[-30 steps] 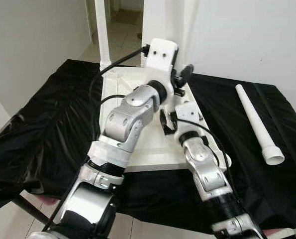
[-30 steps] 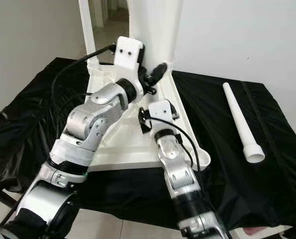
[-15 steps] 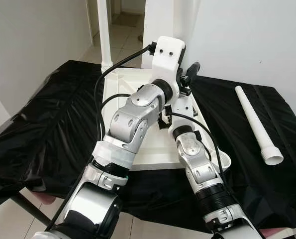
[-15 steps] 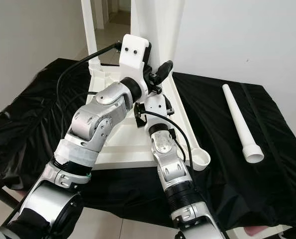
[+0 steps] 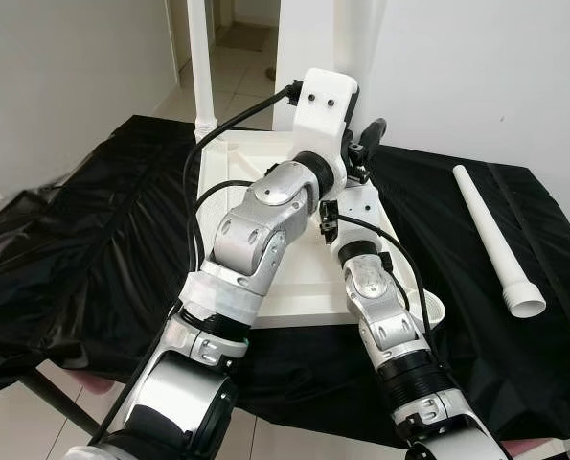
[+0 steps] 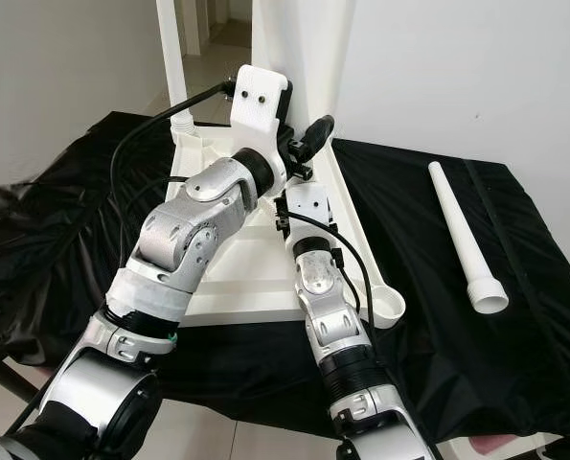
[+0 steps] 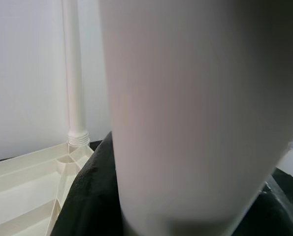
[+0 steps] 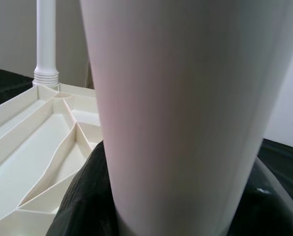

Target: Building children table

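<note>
You have the white tabletop [image 5: 265, 278] lying upside down on the bench [image 5: 102, 240], which is draped in black cloth. One leg [image 5: 200, 67] stands upright in the far left corner socket. A second leg [image 6: 299, 48] stands upright at the far right corner, close in front of both wrist cameras. Your left tool [image 5: 361, 144] is raised beside this leg; one black finger [image 6: 315, 134] shows, and I cannot tell its grip. Your right tool [image 5: 347, 196] sits low at the same leg, state likewise indeterminable. A loose leg [image 5: 495, 240] lies flat on the cloth, well apart on the right. The near right corner socket [image 6: 388, 307] holds no leg.
</note>
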